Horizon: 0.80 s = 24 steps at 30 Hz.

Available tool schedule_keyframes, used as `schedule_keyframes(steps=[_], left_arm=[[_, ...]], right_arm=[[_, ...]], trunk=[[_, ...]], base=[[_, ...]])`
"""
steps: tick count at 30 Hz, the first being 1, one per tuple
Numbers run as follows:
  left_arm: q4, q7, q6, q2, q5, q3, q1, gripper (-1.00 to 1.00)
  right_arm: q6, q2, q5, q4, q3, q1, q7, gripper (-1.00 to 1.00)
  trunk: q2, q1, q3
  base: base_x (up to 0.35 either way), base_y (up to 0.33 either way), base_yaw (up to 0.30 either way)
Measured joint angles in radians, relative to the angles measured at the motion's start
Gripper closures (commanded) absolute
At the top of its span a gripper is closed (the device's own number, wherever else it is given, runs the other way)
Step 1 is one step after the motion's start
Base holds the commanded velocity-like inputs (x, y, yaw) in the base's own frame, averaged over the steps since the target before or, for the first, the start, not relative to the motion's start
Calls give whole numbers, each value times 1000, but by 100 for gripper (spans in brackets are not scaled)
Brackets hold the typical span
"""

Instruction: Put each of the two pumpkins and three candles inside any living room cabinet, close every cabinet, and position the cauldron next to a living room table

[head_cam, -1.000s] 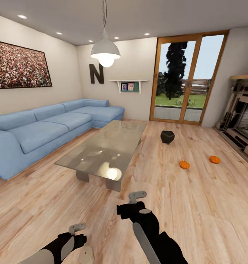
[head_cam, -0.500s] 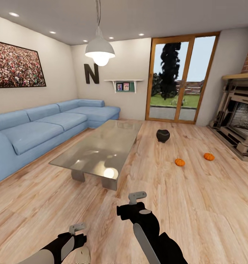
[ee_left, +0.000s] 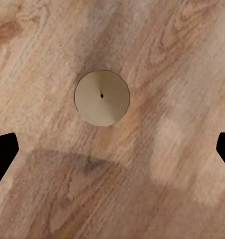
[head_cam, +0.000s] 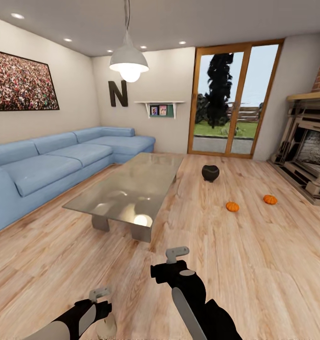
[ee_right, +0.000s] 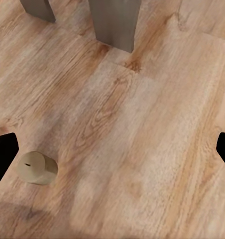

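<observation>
Two orange pumpkins (head_cam: 232, 206) (head_cam: 270, 199) lie on the wood floor at the right, to the right of the grey coffee table (head_cam: 131, 189). The black cauldron (head_cam: 210, 173) stands on the floor beyond them, near the table's far right corner. One pale candle (head_cam: 106, 326) stands on the floor just under my left gripper (head_cam: 99, 293), which is open above that candle (ee_left: 102, 97). My right gripper (head_cam: 177, 253) is also open and empty; its camera sees the candle (ee_right: 37, 167) and a table leg (ee_right: 115, 22). The dark cabinet is out of view.
A blue corner sofa (head_cam: 60, 165) runs along the left wall behind the table. A fireplace (head_cam: 311, 160) stands at the right wall and glass doors (head_cam: 230, 99) at the back. Open floor lies between me and the pumpkins.
The whole view has swung a little, so the room has slid left in the picture. Both arms hold the same pose.
</observation>
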<state>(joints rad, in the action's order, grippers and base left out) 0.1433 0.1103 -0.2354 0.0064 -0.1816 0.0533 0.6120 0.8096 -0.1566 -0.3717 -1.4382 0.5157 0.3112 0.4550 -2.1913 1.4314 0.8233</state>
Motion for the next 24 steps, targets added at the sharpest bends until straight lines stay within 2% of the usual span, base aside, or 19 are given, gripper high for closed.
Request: schedule_keyframes(steps=[24], left_arm=[[0,2,-1,0,5,0,0,-100]], right_arm=[[0,0,0,2,1,0,0,-100]], trunk=[[-168,92,75]], base=[[0,0,0]])
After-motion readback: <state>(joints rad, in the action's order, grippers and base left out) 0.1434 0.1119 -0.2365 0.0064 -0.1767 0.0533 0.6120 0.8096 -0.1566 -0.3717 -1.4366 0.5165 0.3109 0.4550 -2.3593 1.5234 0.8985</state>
